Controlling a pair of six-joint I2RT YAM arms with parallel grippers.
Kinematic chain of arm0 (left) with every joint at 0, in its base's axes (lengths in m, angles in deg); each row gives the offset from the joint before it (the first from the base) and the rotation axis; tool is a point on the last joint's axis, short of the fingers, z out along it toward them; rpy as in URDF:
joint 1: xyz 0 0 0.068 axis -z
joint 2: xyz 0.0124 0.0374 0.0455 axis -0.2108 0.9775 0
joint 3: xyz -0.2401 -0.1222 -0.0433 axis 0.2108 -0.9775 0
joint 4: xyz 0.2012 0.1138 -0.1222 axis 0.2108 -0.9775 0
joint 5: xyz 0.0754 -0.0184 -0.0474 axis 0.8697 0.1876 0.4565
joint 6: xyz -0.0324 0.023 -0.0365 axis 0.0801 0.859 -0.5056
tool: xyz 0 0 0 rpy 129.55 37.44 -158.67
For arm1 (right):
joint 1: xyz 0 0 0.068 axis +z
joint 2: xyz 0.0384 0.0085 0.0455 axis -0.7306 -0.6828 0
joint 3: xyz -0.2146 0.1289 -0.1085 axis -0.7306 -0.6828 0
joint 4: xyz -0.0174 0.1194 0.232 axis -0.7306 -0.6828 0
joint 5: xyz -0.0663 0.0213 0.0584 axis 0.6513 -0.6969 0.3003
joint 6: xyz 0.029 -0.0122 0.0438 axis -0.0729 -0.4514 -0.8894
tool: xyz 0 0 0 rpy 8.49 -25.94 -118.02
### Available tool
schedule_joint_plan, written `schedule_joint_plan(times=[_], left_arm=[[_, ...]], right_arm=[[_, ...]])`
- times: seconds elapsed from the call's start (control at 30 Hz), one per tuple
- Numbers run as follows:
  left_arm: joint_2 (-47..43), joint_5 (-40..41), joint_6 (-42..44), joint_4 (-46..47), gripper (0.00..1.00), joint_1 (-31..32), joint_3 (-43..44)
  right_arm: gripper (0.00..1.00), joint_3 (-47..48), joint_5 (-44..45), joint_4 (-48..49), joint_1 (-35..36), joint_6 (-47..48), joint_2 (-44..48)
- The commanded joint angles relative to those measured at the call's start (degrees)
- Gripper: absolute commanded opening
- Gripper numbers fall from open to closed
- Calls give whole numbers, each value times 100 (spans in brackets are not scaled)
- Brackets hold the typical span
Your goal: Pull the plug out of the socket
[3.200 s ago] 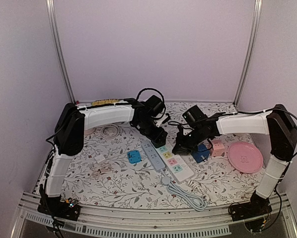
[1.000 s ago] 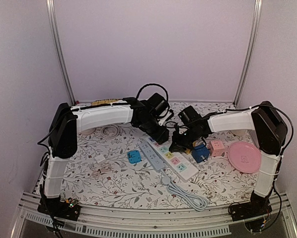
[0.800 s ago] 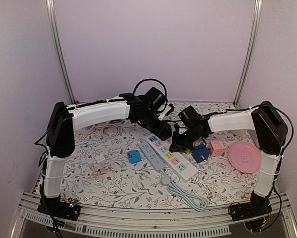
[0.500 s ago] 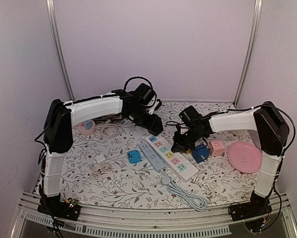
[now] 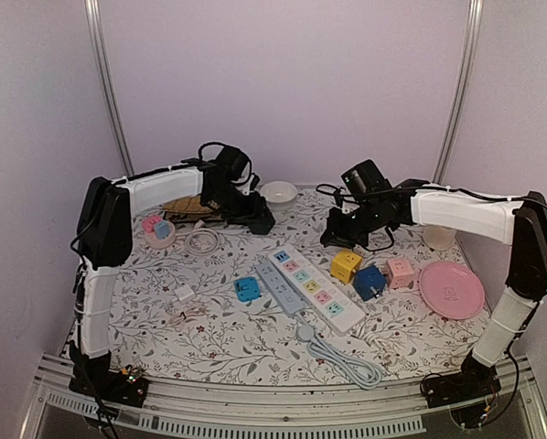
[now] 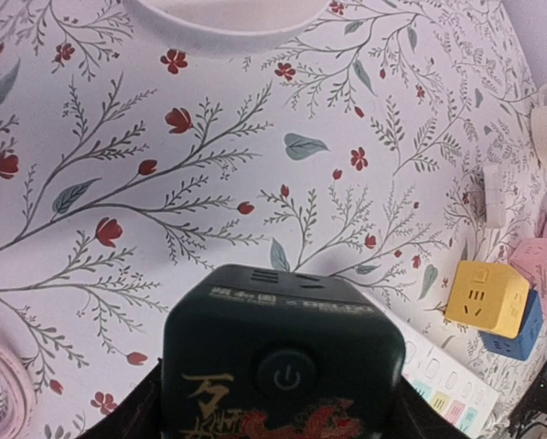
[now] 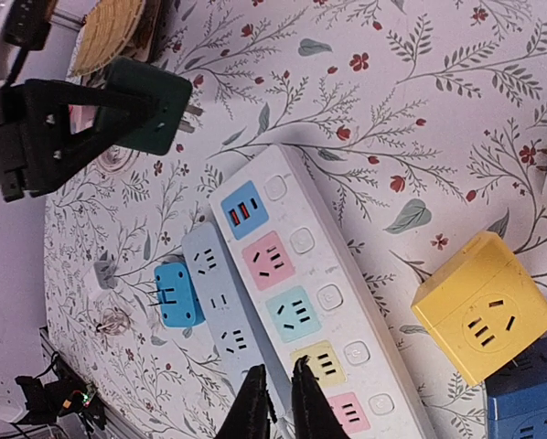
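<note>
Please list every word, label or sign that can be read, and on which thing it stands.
"万", in gold, on the dark green cube; the characters after it are cut off.
A power sign on that cube's round button.
Small print above the button: too blurred to read.
Power strip: nothing readable.

Looks smooth, matt plastic on the dark green cube adapter (image 6: 283, 352), glossier on the white power strip (image 7: 319, 302) and yellow cube socket (image 7: 484, 315), over a matt, cloth-like floral cover (image 6: 209, 137).
</note>
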Motion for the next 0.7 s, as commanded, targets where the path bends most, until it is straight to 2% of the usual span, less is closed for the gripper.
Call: schedule_joint_plan(times=[0.0, 0.13, 0.5, 0.67], left_arm=[[437, -492, -162, 90, 14, -116, 389], [670, -585, -177, 10, 21, -153, 599], [724, -365, -130, -108, 66, -158, 530], [626, -123, -69, -181, 81, -158, 536]], right_arm=[[12, 221, 206, -249, 4, 29, 315], [13, 317, 290, -379, 0, 14, 430], [14, 310, 398, -436, 2, -8, 562], [15, 347, 407, -438, -2, -8, 553]])
